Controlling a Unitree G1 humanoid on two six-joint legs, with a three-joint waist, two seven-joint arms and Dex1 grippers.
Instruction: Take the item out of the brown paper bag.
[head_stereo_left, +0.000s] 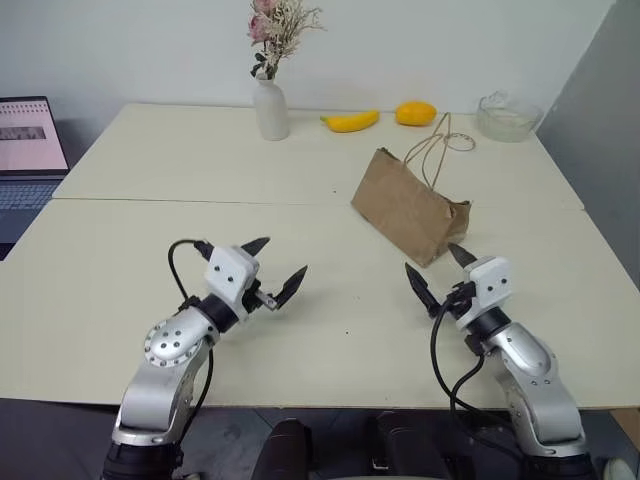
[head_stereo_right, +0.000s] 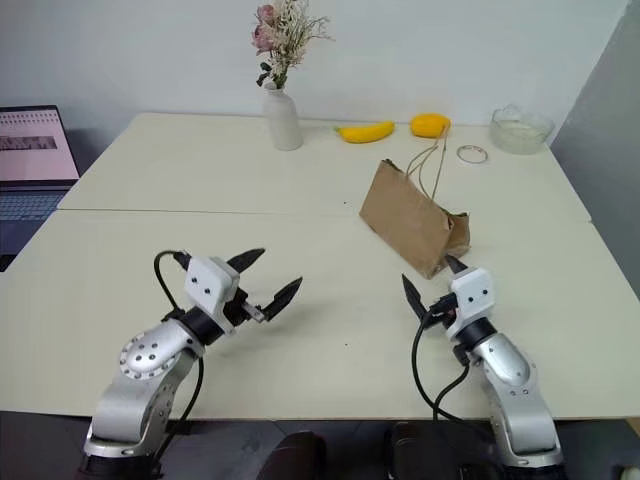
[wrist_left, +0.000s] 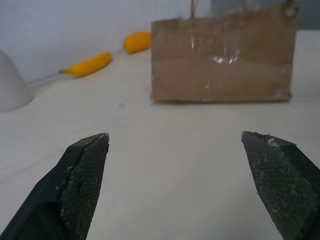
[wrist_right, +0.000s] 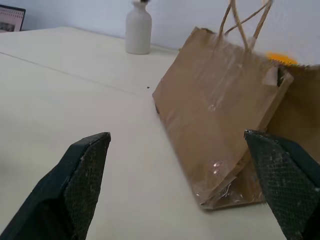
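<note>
Bag (head_stereo_left: 410, 208) sits untouched on counter (head_stereo_left: 200, 170); left tool (head_stereo_left: 272, 268) and right tool (head_stereo_left: 440, 268) both released, empty; item unseen, extraction not begun.

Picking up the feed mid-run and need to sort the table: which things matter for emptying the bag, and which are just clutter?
Part of the job:
- brown paper bag, lying on the table; its contents are hidden
- left gripper, open, empty
- right gripper, open, empty, nearest the bag

Just lying about:
- banana
- orange fruit
- white vase with dried flowers
- glass bowl
- laptop
</note>
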